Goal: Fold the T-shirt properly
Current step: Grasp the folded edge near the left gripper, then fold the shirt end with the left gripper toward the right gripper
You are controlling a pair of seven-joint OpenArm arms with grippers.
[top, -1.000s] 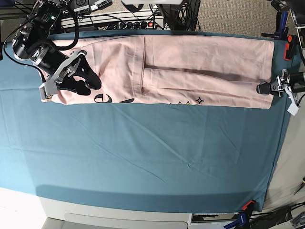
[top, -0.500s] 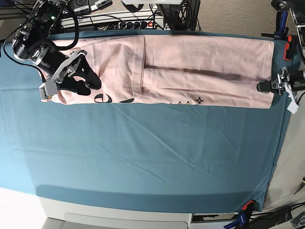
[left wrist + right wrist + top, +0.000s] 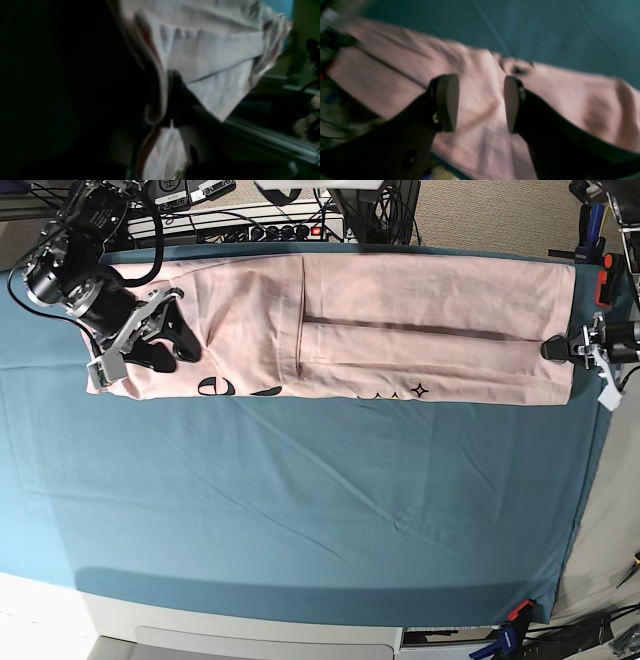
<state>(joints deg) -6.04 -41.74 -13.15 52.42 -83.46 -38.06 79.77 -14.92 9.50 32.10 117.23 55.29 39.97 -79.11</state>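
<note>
Base view shows the T-shirt [image 3: 420, 330] as a long band along the teal cloth's [image 3: 300, 500] far edge, left gripper [image 3: 556, 350] clenched on its hem, right gripper [image 3: 160, 340] spread above the other end; the left likely must fold its end over next.

The pale pink T-shirt [image 3: 400, 330] lay folded in a long band along my table's far edge. Black print peeked out at its near hem.

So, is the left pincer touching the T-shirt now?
Touching. In the left wrist view the left pincer is closed on a fold of the T-shirt, with pink cloth pinched between its dark fingers.
</note>
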